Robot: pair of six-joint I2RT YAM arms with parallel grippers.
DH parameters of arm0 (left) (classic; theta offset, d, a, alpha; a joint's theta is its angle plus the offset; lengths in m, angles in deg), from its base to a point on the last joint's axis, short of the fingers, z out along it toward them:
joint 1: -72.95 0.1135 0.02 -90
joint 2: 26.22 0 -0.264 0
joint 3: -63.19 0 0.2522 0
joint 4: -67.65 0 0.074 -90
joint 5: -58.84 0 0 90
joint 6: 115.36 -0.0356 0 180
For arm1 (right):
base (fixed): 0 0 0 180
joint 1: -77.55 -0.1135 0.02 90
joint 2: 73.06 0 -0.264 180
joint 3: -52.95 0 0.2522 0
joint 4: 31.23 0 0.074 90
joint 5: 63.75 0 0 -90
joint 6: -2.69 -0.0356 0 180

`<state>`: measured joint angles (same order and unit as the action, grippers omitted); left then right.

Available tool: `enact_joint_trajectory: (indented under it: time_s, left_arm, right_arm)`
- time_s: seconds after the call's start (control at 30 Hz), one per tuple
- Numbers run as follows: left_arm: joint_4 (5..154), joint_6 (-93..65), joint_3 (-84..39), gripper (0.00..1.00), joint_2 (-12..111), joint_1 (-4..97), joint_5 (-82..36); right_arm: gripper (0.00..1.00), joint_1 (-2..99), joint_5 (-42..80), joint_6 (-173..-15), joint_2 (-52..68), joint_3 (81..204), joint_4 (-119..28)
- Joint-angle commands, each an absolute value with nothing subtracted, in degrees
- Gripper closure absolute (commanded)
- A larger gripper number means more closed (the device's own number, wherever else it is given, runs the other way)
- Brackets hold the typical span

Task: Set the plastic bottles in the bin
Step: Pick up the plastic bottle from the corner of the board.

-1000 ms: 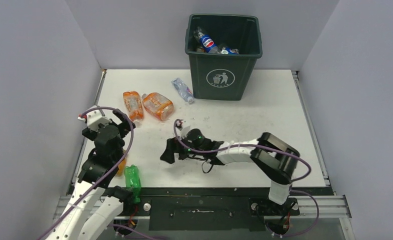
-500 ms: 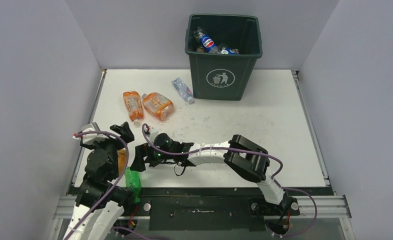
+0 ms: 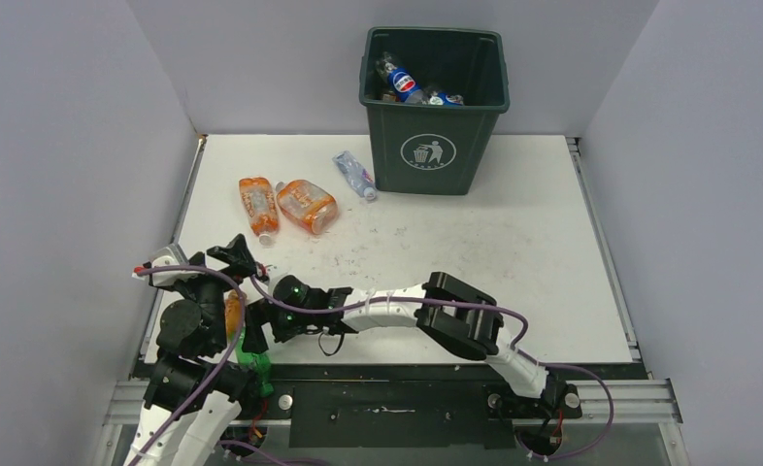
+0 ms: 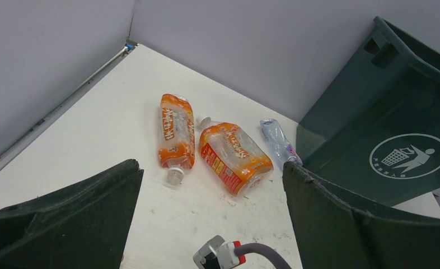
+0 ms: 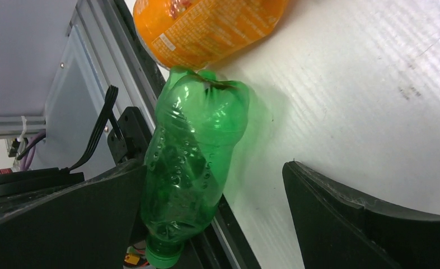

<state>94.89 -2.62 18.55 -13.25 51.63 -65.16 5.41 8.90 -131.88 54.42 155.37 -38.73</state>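
Note:
Several plastic bottles (image 3: pixel 402 83) lie inside the dark green bin (image 3: pixel 434 146) at the back. On the table lie two orange bottles (image 3: pixel 258 206) (image 3: pixel 307 206) and a clear bottle (image 3: pixel 354 175). A green bottle (image 5: pixel 192 162) lies at the table's near left edge, with another orange bottle (image 5: pixel 206 25) just beyond it. My right gripper (image 5: pixel 212 218) is open around the green bottle, whose side is against one finger (image 5: pixel 66 224). My left gripper (image 4: pixel 212 218) is open and empty, facing the two orange bottles (image 4: pixel 176 131) (image 4: pixel 234 157) and the bin (image 4: pixel 385 134).
The two arms crowd together at the near left corner (image 3: pixel 251 325). The right arm's cable plug (image 4: pixel 220 255) shows just below the left gripper. A black rail (image 3: pixel 407 374) and metal frame run along the near edge. Grey walls enclose the table.
The right arm has stretched left along the near edge until its open jaws straddle the green bottle. The left gripper has stayed by the near left corner.

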Motion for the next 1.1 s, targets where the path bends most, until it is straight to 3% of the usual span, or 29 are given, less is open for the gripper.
enact_joint_trajectory:
  time_s: [0.0, 0.3, 0.53, 0.77, 0.9, 1.07]
  left_arm:
    - [92.92, -3.0, 18.37, 0.04, -13.86, 51.51, -65.17]
    - [93.0, -2.47, 18.4, 0.04, -13.66, 51.6, -65.3]
    - [92.93, -2.2, 18.57, 0.04, -13.32, 51.6, -64.96]
    - [92.96, -2.07, 18.66, 0.04, -13.13, 51.6, -64.61]
    - [92.85, -2.07, 18.75, 0.04, -12.92, 51.6, -64.26]
    - [92.02, -2.01, 19.01, 0.04, -12.33, 51.51, -62.97]
  right_arm:
    - [0.02, 4.74, 11.06, -130.88, 55.11, 158.3, -41.43]
    - [0.0, 2.88, 12.86, -124.82, 55.33, 162.2, -48.04]
    - [0.1, 2.91, 11.9, -123.33, 58.2, 164.87, -52.49]
    - [0.3, 3.49, 12.05, -123.74, 56.87, 162.06, -51.71]
    - [0.45, 5.2, 14.38, -125.14, 50.75, 153.65, -47.35]
    - [0.53, 9.78, 17.4, -126.86, 38.23, 140.16, -40.72]
